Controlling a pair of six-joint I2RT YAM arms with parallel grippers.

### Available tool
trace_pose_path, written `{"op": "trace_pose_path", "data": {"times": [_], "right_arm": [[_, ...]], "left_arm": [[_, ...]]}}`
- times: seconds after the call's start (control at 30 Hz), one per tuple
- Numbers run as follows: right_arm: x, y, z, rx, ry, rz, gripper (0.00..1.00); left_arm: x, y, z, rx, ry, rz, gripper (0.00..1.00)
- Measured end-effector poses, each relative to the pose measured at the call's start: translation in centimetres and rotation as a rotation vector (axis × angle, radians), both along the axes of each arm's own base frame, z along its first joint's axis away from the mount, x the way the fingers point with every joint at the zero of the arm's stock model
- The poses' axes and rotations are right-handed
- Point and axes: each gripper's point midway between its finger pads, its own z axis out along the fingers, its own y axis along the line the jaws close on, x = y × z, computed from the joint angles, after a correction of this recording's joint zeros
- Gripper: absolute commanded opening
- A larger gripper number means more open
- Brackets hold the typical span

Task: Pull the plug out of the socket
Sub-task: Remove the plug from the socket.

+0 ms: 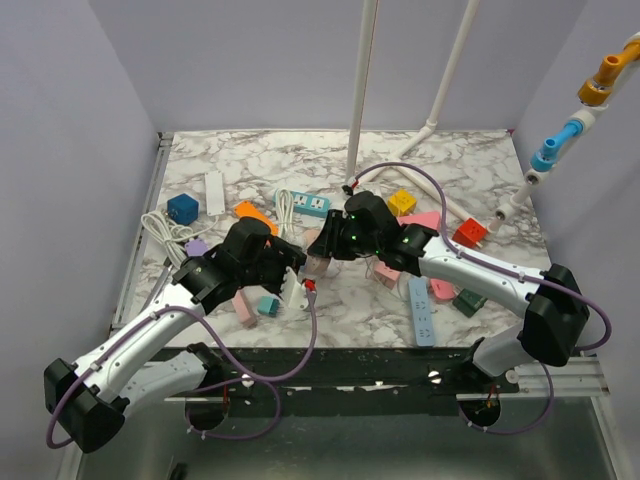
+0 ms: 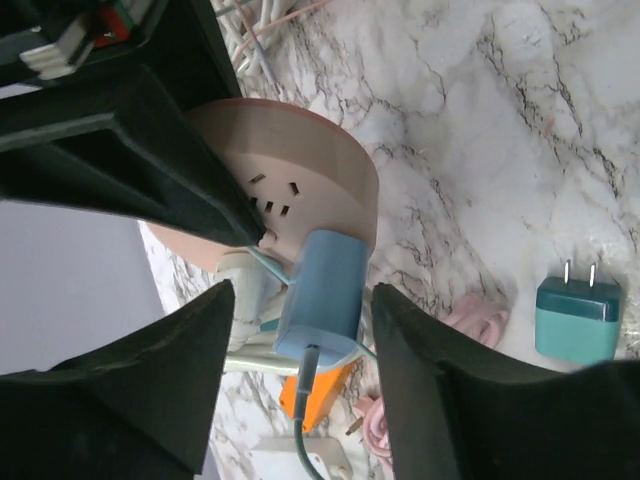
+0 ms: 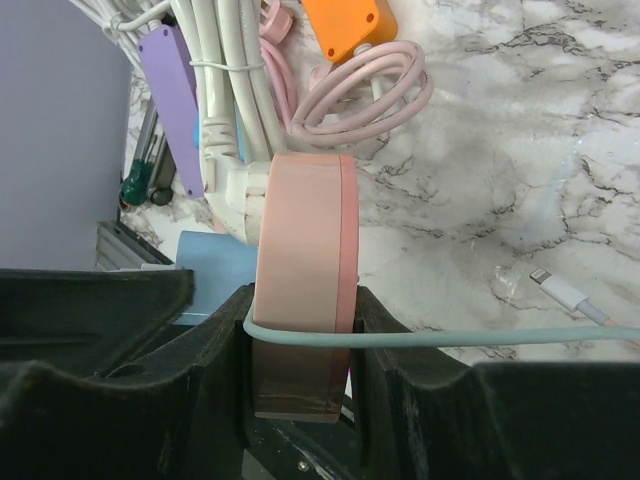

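Observation:
A round pink socket (image 2: 300,170) is held on edge above the table. A light blue plug (image 2: 325,290) sits in its face, with a teal cable (image 2: 300,420) trailing from it. My left gripper (image 2: 302,300) is open; its fingers (image 2: 150,380) straddle the plug with small gaps on both sides. My right gripper (image 3: 300,300) is shut on the socket's rim (image 3: 300,240), and the teal cable (image 3: 480,338) crosses in front of it. The blue plug (image 3: 215,265) shows to the socket's left. In the top view both grippers (image 1: 295,275) (image 1: 325,250) meet mid-table.
Loose adapters and cables lie around: a teal adapter (image 2: 578,318), an orange adapter (image 3: 345,25), a pink cable coil (image 3: 365,90), white cables (image 3: 235,90), a purple strip (image 3: 170,100). A blue power strip (image 1: 421,310) lies near the front edge. White poles (image 1: 362,90) stand at the back.

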Motion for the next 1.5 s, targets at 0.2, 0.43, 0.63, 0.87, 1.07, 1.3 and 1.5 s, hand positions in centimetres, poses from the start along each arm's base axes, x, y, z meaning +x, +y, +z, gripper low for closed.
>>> {"op": "trace_pose_path", "data": {"times": [0.2,0.43,0.63,0.87,1.07,1.3,1.5], "right_arm": [[-0.1,0.1,-0.1,0.001,0.003,0.003,0.13],[-0.1,0.1,-0.1,0.001,0.007,0.009,0.13],[0.0,-0.1,-0.2,-0.004,0.010,0.003,0.13],[0.5,-0.5,-0.2,-0.015,-0.009,-0.005,0.10],[0.5,-1.0,-0.3,-0.006,-0.014,-0.008,0.09],[1.3,-3.2,-1.5,-0.111,-0.051,-0.031,0.08],[2.0,-6.2,-3.4,-0.255,-0.064,-0.068,0.07]], "left_arm": [[-0.4,-0.3,-2.0,0.055,0.004,-0.043,0.42],[-0.2,-0.2,-2.5,0.086,-0.012,-0.055,0.23],[0.4,-0.4,-2.7,0.104,-0.029,-0.056,0.00],[0.4,-0.2,-2.3,0.114,-0.021,-0.043,0.00],[0.1,0.0,-2.1,0.119,-0.029,-0.053,0.00],[-0.5,1.1,-1.1,0.122,-0.080,-0.059,0.00],[-0.9,1.6,-1.7,0.152,-0.063,-0.066,0.00]]}}
